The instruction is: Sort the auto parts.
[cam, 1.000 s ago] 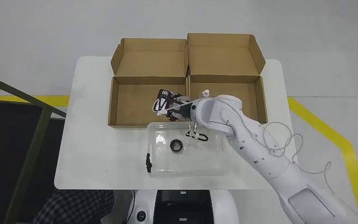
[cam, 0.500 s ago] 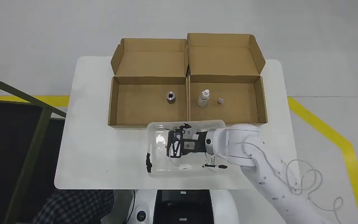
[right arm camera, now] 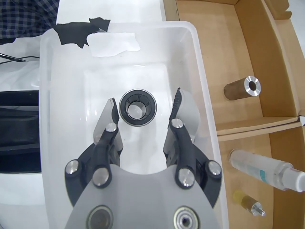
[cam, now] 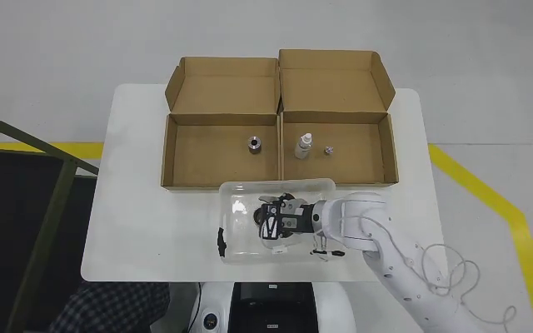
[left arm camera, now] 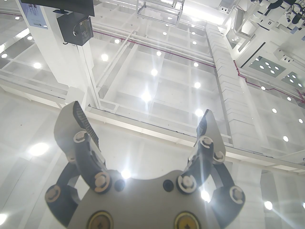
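Top view: a white tabletop carries a clear plastic bin. The right pincer is held above the bin. Beyond the bin from the pincer, two open cardboard boxes stand side by side. The left box holds a metal cylinder. The right box holds a spray bottle and a small part.

Left wrist view: the left pincer points up at a lit ceiling. Its jaws are spread wide with nothing between them.

Right wrist view: the right pincer's jaws are parted and empty, well above the bin floor. A black ring lies flat on the bin floor, below and beyond its fingertips, bore upward. One finger appears nearer to the ring's rim and the other stands a little apart. Past the ring, black tape sticks to the bin's far wall. The boxes sit off to one side of the pincer, outside the bin.

The ring looks like a rigid bushing or bearing, hard and smooth, probably weighty for its size, not fragile. The sound hold is across its outer wall, one ribbed finger on each side. The bin floor looks slick. If one finger is nearer once the pincer is down, closing may push the ring sideways before both fingers bite.
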